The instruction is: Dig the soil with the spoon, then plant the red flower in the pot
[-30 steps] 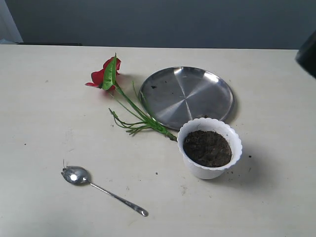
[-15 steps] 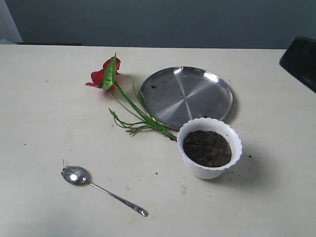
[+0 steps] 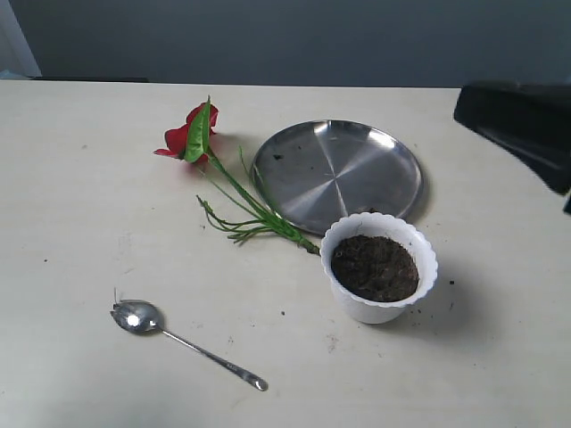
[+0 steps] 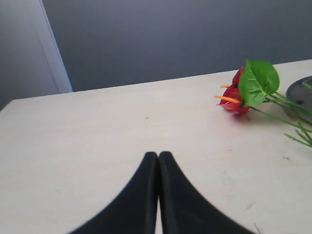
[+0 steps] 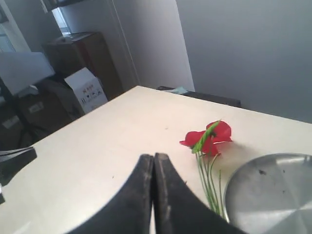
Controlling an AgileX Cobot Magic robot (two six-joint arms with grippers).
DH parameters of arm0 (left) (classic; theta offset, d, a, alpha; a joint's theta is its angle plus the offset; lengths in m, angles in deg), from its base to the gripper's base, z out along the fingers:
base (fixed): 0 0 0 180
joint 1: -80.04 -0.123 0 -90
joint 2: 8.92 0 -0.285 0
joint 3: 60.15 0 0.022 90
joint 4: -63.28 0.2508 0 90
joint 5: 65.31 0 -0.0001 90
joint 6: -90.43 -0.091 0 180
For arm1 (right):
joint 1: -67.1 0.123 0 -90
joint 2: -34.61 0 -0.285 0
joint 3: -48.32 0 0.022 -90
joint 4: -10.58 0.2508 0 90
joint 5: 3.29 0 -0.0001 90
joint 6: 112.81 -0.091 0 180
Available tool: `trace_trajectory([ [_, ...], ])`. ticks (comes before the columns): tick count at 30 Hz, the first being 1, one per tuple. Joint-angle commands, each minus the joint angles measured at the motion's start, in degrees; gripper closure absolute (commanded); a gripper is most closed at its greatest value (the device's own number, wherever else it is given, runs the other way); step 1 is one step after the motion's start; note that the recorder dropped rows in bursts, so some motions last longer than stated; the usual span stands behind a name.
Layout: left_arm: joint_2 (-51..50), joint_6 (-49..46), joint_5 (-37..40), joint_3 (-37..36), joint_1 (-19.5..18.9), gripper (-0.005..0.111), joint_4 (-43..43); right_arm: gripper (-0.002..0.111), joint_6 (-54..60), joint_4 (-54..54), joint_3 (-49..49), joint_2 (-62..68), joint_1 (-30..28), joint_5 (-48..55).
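Nearest: the spoon (image 3: pixel 192 348), flat on the table (image 3: pixel 80 205), well to the left of the pot (image 3: pixel 366 309) and nearer than it. Bowl up, at the end farther from the pot; handle slanting back toward the pot's side.

Next: the pot, upright, scalloped rim, white wall. Filled almost to the rim with the soil (image 3: pixel 375 267), dark and lumpy. A few dark crumbs on the table around the pot.

Just left of the pot: stem ends of the red flower (image 3: pixel 196 134), on its side on the table; touching the rim or only beside it, cannot tell. Stems running away from the pot to the far left; red blooms and green leaf at that far end, well apart from the pot.

Just behind the pot: steel plate (image 3: pixel 337 174), flat, with the flower stems along its left edge.

Beyond and to the right of the pot: right arm (image 3: pixel 522 125), a dark bulk above the table, apart from the pot.

Right gripper (image 5: pixel 153 158): fingers pressed together, nothing between them; blooms and plate ahead of it.

Left gripper (image 4: pixel 158 156): fingers pressed tight together, empty, over bare table, blooms ahead; place relative to the pot not to be told
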Motion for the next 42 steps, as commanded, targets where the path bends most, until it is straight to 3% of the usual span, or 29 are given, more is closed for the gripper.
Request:
trace_trajectory([
  [1, 0.3, 0.22, -0.61, 0.21, 0.76, 0.106, -6.7, 0.109, -4.88, -4.24, -12.02, 7.18, 0.13, 1.36],
  [8, 0.3, 0.22, -0.61, 0.21, 0.76, 0.106, -6.81, 0.109, -4.88, -4.24, -29.89, 20.67, 0.13, 1.91],
  [15, 0.3, 0.22, -0.61, 0.21, 1.68, 0.106, -6.81, 0.109, -2.56, -4.24, -38.69, 34.15, 0.13, 5.15],
  [21, 0.3, 0.22, -0.61, 0.21, 1.7, 0.106, -6.91, 0.109, 3.97, -4.24, -39.46, 42.41, 0.03, 32.43],
  [26, 0.3, 0.22, -0.61, 0.21, 1.7, 0.106, -7.73, 0.109, 16.24, -3.25, -38.45, 45.69, 0.03, 48.67],
  [29, 0.3, 0.22, -0.61, 0.21, 1.7, 0.106, -7.73, 0.109, 31.24, 12.99, -37.91, 46.93, 0.03, 56.84],
  [35, 0.3, 0.22, -0.61, 0.21, 1.7, 0.106, -7.73, 0.109, 79.91, 55.38, -38.95, 49.02, 0.03, 82.3],
  [38, 0.3, 0.22, -0.61, 0.21, 1.7, 0.106, -7.73, 0.109, 89.69, 75.01, -38.95, 48.18, 0.55, 81.12],
  [42, 0.3, 0.22, -0.61, 0.21, 1.7, 0.106, -7.53, 0.109, 111.12, 101.32, -38.95, 47.71, 6.06, 80.92],
])
